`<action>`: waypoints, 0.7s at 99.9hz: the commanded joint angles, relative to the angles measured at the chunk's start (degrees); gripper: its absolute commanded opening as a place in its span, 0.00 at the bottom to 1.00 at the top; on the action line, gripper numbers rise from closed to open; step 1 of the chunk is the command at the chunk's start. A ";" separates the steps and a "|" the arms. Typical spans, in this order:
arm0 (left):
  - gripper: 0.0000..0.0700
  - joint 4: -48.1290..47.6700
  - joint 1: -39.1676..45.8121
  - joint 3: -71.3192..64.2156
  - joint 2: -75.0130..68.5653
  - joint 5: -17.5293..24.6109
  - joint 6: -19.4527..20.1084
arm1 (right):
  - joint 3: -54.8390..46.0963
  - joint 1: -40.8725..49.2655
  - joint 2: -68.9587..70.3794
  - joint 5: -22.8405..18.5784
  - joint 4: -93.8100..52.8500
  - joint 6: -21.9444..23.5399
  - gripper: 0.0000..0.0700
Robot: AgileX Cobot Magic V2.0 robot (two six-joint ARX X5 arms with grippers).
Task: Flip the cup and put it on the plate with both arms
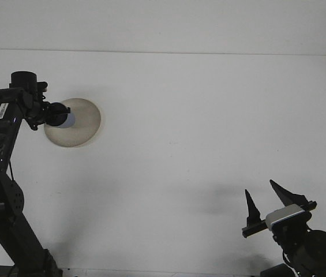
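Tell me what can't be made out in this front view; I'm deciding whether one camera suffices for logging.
- Left gripper: its fingers blend into one dark mass over the plate, so open or shut is unclear.
- Cup: only a small bluish patch shows; upright or flipped, held or resting, cannot be told.
- Right gripper: its arm is cut off by the bottom edge.

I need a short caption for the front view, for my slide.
Left hand brings the cup over the plate; right hand open.
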 commanded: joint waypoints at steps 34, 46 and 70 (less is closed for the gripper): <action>0.02 0.15 0.15 1.29 2.60 -0.07 1.46 | 0.31 0.04 0.07 0.00 0.31 0.81 0.67; 0.02 0.09 0.07 1.29 3.10 -0.04 1.46 | 0.31 0.04 0.07 0.00 0.31 0.81 0.67; 0.02 0.13 -0.39 1.29 4.13 -0.07 2.05 | 0.31 0.04 0.07 -0.02 0.35 0.81 0.67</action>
